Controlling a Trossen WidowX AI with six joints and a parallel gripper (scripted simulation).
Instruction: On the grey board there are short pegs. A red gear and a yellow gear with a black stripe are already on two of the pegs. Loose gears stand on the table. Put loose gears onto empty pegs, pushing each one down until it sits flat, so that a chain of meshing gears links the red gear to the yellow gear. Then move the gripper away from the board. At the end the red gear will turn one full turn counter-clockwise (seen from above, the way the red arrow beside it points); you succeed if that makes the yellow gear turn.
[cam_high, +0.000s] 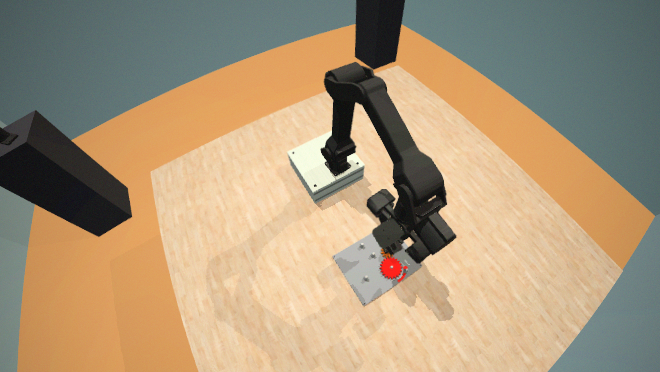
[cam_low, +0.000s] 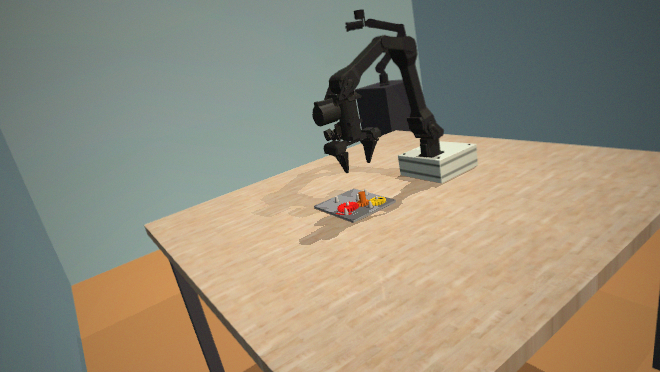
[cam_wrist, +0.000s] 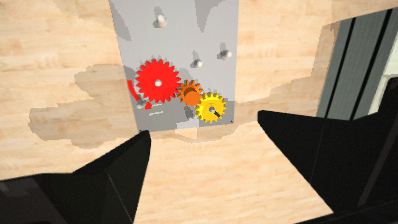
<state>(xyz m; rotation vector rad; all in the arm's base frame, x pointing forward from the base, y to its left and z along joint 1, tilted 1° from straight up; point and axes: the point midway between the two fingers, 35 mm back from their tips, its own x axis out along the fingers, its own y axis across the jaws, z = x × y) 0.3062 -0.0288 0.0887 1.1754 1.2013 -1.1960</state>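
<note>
The red gear (cam_high: 387, 271) (cam_low: 344, 206) (cam_wrist: 150, 75) lies on the grey board (cam_high: 350, 272) (cam_low: 325, 205) (cam_wrist: 175, 45). The yellow gear (cam_low: 379, 201) (cam_wrist: 204, 107) with its black stripe is on the board too. A small orange gear (cam_high: 386, 255) (cam_low: 362, 198) (cam_wrist: 191, 97) with a tall round handle stands between them. In the wrist view its teeth reach both neighbours and it looks level. My gripper (cam_low: 358, 167) (cam_wrist: 205, 125) is open and empty, raised above the board. In the top view the arm hides the yellow gear.
Several bare pegs show on the board, among them a far peg (cam_wrist: 160, 23), a middle peg (cam_wrist: 198, 63) and a side peg (cam_wrist: 224, 54). A red arrow (cam_wrist: 133, 91) curves beside the red gear. The arm's pale base box (cam_high: 315, 170) (cam_low: 420, 167) stands behind the board.
</note>
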